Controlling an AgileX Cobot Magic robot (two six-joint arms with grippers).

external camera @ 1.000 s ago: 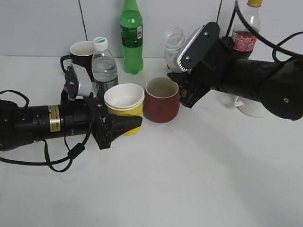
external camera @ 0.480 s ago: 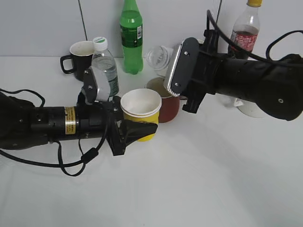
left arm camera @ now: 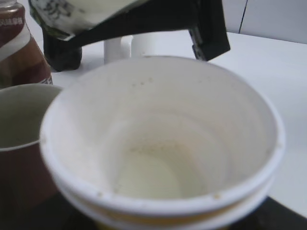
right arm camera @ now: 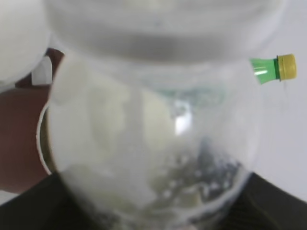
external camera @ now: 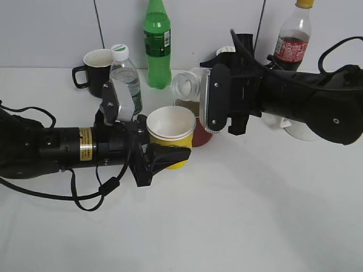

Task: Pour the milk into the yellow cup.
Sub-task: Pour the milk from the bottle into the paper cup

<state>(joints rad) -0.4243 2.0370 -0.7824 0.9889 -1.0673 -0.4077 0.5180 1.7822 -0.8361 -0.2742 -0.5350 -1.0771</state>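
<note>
I have the left gripper (external camera: 164, 157) clamped on the yellow cup (external camera: 170, 135), the right gripper (external camera: 209, 107) clamped on the tipped milk bottle (external camera: 190, 84) just above it

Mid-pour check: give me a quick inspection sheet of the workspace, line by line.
Surface: white table, no spills seen.
Job's things: yellow cup held up, about upright; bottle tipped on its side, mouth facing the cup; no milk in the cup yet.
Clutter: reddish-brown mug, black mug, water bottle, green bottle, red-labelled bottle.
Grippers: left gripper shut on the yellow cup; right gripper shut on the milk bottle.
Cables: black cable looped on the table by the left arm.
Surroundings: white wall panels behind.
</note>
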